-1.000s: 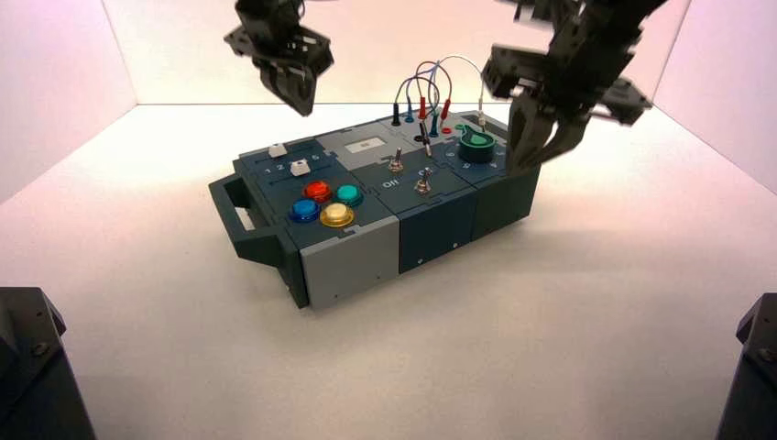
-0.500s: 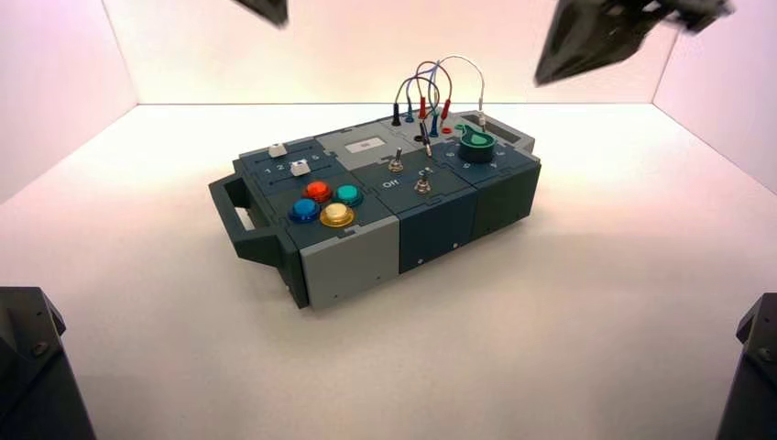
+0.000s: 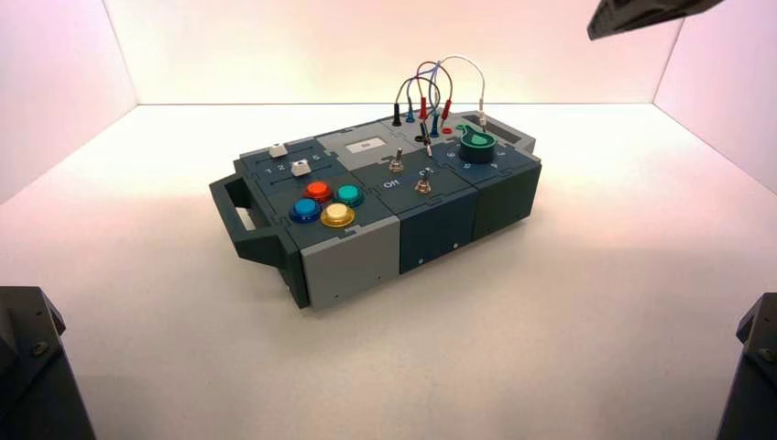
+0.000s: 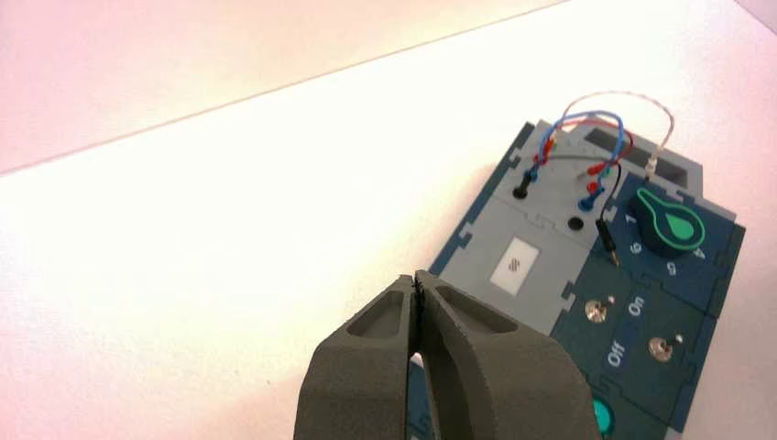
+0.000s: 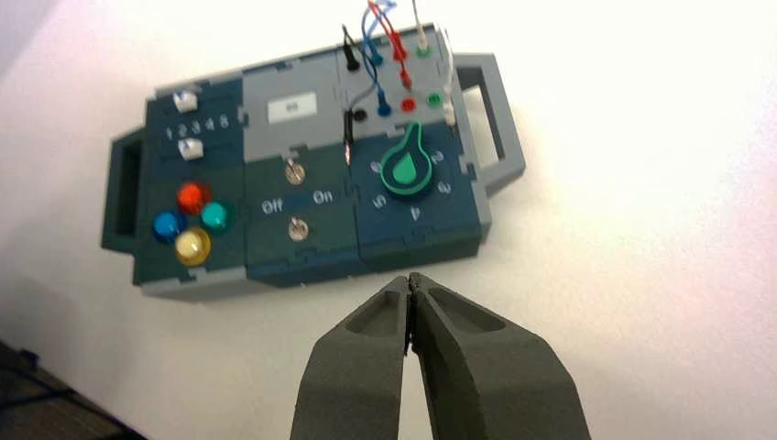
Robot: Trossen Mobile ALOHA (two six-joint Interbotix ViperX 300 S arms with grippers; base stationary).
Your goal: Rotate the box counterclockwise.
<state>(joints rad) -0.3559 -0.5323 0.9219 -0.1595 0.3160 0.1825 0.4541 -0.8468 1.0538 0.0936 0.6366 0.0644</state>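
Handle [image 3: 240, 213] first, at the left end of the box [image 3: 440, 229], which sits near the middle of the white table [image 3: 550, 348], turned so that this end lies nearer the camera and the right end farther back. Beside the handle are two white sliders [image 3: 299, 167] with numbers printed along them, and in front of those four round buttons: red [image 3: 318, 191], teal [image 3: 348, 194], blue [image 3: 304, 210] and yellow [image 3: 336, 214]. Next come a grey panel with a small label and two metal toggle switches [image 3: 396, 165] with "Off" and "On" printed between them. On the right section stands the green dial [image 3: 476, 145], ringed by numbers, and behind it coloured wires [image 3: 431, 87] loop up from their sockets. A second handle [image 5: 490, 110] closes off that end.

The left gripper [image 4: 417, 291] hangs above the box's far side, its fingers pressed together and holding nothing. The right gripper [image 5: 409, 289] hangs high over the table on the box's near side, fingers likewise together and empty; in the high view only a dark piece of that arm [image 3: 641, 14] shows at the upper right corner.
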